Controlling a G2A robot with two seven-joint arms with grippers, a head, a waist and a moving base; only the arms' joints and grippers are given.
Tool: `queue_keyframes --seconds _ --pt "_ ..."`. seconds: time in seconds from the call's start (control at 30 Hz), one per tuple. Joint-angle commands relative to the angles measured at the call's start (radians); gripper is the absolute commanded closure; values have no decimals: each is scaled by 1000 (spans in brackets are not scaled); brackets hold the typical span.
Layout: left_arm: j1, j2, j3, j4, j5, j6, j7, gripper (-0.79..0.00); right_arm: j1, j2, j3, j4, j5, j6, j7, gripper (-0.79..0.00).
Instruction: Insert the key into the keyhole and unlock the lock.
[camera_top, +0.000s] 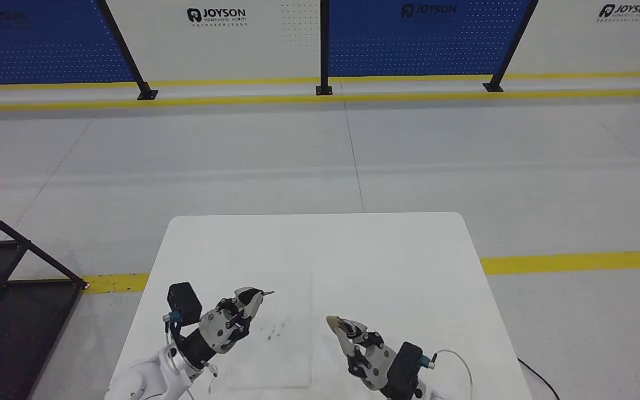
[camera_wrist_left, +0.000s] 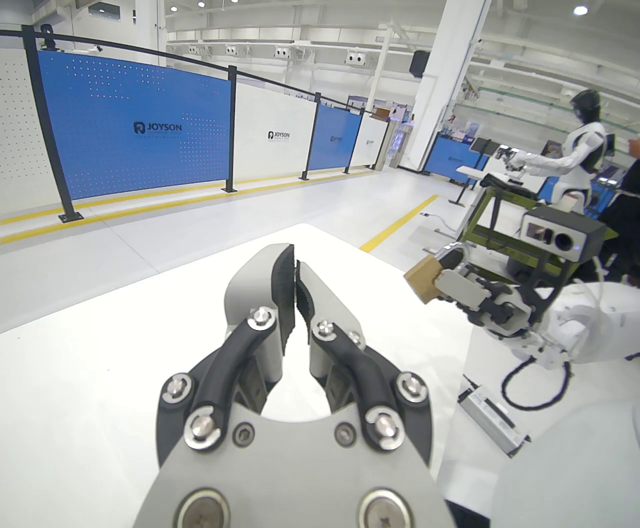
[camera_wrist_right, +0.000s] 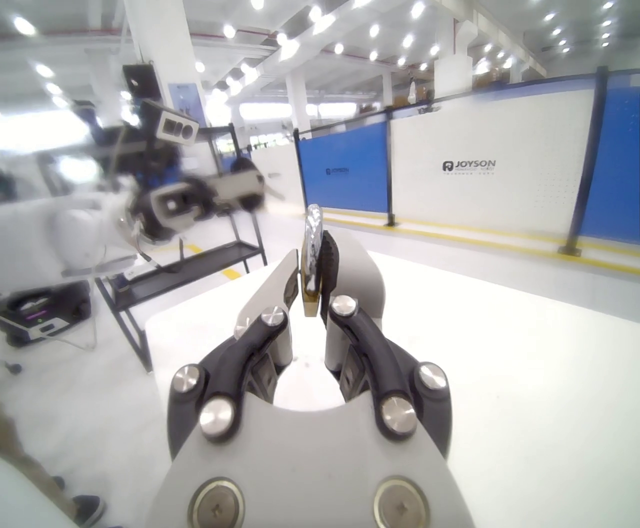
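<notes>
The left gripper (camera_top: 250, 298) hangs over the near left part of the table (camera_top: 400, 260). Its fingers are pressed together on the key (camera_top: 264, 293), and the blade sticks out past the tips. Near it, over the table's near middle, the right gripper (camera_top: 338, 324) pinches the brass lock (camera_wrist_left: 424, 280) by its shiny shackle, with the body poking out beyond the fingertips. Key and lock are both held clear of the table and apart from each other.
</notes>
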Motion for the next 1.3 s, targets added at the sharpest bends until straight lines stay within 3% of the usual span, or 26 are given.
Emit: queue_keyframes --seconds 0.0,0.27,0.57,0.8,1.27 --pt "-23 -1 27 14 -83 -26 -8 0 29 -5 -19 7 114 -86 -22 0" --pt "-122 -4 161 116 -412 -219 -46 0 143 -25 -101 84 451 -390 -63 0" --pt "-196 -21 291 169 -526 -273 7 0 224 -54 -185 179 646 -603 -92 0" --pt "-222 -40 370 194 -433 -272 56 0 237 -71 -193 209 625 -588 -116 0" --pt "-228 -42 378 183 -429 -240 45 0 237 -71 -193 209 625 -588 -116 0"
